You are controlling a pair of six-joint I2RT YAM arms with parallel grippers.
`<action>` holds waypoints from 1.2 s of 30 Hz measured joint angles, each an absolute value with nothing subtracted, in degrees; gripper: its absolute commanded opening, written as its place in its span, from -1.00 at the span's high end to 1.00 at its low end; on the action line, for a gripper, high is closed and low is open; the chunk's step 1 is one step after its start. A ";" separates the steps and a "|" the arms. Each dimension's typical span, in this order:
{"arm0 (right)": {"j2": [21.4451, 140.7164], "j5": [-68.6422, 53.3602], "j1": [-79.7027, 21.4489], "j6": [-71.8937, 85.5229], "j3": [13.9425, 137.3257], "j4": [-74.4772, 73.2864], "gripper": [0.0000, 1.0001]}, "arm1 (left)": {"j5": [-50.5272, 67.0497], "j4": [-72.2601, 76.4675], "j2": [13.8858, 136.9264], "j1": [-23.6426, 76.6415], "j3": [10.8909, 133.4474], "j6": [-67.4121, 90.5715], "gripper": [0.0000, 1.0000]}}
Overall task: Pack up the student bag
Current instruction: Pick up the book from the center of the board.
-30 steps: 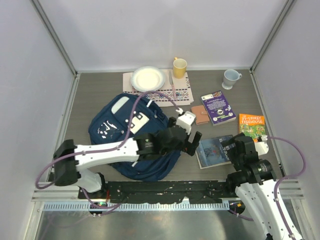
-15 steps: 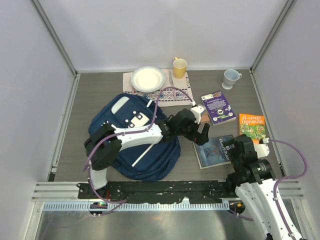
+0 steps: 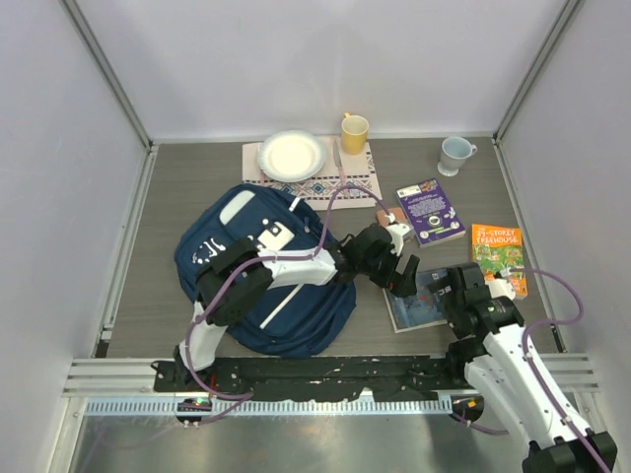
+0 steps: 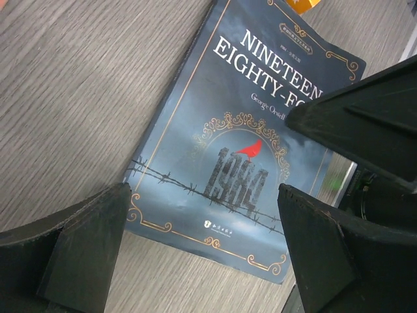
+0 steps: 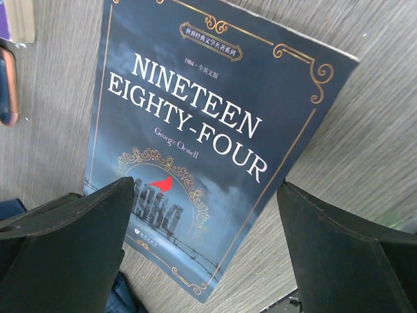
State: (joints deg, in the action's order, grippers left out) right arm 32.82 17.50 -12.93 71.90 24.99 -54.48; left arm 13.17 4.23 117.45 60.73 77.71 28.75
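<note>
Nearest to us, the right gripper hangs released, jaws spread wide, over the right end of the dark-blue paperback, Nineteen Eighty-Four, which lies flat on the table. Just beyond and to the left, the left gripper hovers over the book's left end, equally spread and holding nothing. As far as the wrist views let us tell, neither set of fingers touches the cover. The paperback's long axis runs left to right, its right end tipped slightly farther away.

What the coming move turns on, we judge, is this: the student bag lies to the left of both pincers, close beside the paperback's left edge. The left arm reaches across it, so the left gripper stands between paperback and bag and is the nearer one for carrying the paperback over. We cannot make out an open mouth on the bag from above. Farther off to the right lie a purple book and an orange book.
</note>
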 measured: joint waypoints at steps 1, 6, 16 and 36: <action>33.87 17.06 -12.93 71.83 24.58 -53.41 -0.89 | 13.17 4.29 117.54 60.73 77.71 28.97 -0.99; 38.54 15.42 -12.86 70.74 21.56 -48.88 -0.68 | 13.06 5.02 118.30 60.62 77.84 29.36 -0.99; 40.60 16.80 -11.92 66.61 20.27 -42.83 0.28 | 11.22 5.82 118.56 59.86 77.01 29.32 -0.81; 48.05 15.97 -11.62 49.89 24.38 -34.63 0.99 | 9.39 6.98 111.46 59.68 67.26 31.86 -0.95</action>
State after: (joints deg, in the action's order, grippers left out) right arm 48.05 15.97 -11.62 49.89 24.38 -34.63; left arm 9.39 6.98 111.46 59.68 67.26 31.86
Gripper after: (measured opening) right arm 0.089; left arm 0.924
